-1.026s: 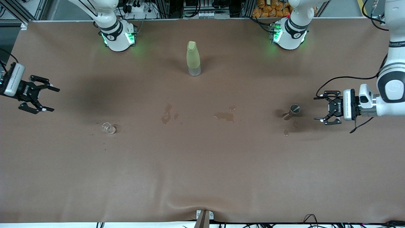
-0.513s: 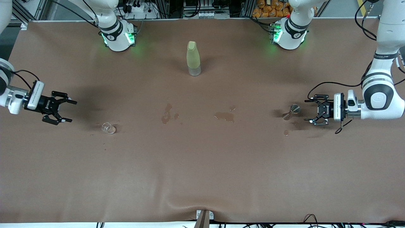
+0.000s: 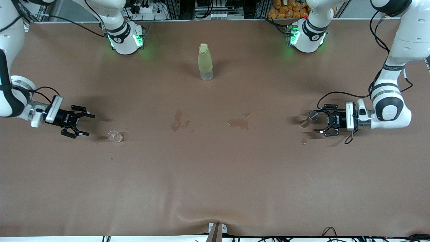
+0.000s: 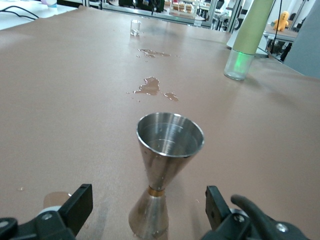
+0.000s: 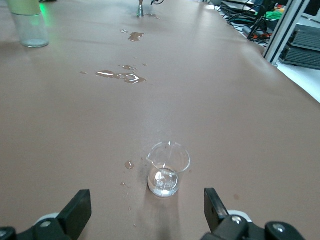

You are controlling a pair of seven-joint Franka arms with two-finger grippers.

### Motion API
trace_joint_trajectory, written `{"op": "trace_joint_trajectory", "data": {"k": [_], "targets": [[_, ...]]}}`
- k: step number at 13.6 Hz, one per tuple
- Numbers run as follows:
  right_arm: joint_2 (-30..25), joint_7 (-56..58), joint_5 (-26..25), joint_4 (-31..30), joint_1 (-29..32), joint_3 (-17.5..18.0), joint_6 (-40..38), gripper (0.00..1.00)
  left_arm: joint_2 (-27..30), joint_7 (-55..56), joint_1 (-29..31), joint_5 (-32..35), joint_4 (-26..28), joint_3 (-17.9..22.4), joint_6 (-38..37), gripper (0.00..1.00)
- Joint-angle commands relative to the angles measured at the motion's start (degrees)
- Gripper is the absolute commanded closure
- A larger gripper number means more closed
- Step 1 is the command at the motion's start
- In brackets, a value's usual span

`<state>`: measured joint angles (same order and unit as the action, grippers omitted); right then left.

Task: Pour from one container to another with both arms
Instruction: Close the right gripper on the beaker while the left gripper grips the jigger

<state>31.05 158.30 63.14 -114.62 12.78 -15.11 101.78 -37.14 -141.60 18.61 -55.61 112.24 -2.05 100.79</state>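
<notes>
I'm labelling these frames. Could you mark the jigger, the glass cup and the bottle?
jigger [image 4: 170, 137], left wrist view, on the upper cone's rim
glass cup [image 5: 167, 172], right wrist view, on its clear wall
bottle [image 3: 205, 60], front view, on its yellow-green body

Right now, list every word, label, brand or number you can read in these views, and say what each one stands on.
No text reads clearly.
Left arm: small dark lettering on a white link, too small to read.
Left gripper, open beside the steel jigger: pale mark on its black body, illegible.
Right gripper, open near the glass cup: no legible mark.
Yellow-green bottle: no label visible.
</notes>
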Motion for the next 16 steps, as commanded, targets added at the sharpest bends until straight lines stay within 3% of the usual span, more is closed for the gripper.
{"op": "trace_joint_trajectory", "data": {"k": [1,4,7,10,12,16], "targets": [[4.53,10.96,5.75,0.53,-0.3,-0.45,-0.27,0.0,-1.09,-1.91,-0.51,-3.09,-0.27,-0.23,0.72,0.0],[7.17,15.01,9.19,0.45,-0.48,-0.36,-0.36,0.0,-1.36,-2.27,-0.86,-3.45,-0.27,-0.32,0.9,0.03],[9.63,17.91,12.61,0.53,-0.91,-0.09,-0.36,0.0,-1.45,-2.27,-1.03,-3.54,-0.27,-0.32,0.98,0.18],[11.31,20.99,15.6,0.53,-1.79,-0.01,-0.36,0.0,-2.15,-2.36,-1.73,-4.07,-0.27,-0.32,0.98,0.19],[12.71,22.4,17.45,0.62,-2.32,0.08,-0.36,0.0,-2.06,-2.36,-2.17,-4.07,-0.27,-0.32,1.33,0.3],[14.65,24.07,20.44,0.62,-3.29,0.61,-0.79,0.0,-2.06,-2.36,-2.26,-4.07,-0.27,-0.32,1.6,0.32]]}}
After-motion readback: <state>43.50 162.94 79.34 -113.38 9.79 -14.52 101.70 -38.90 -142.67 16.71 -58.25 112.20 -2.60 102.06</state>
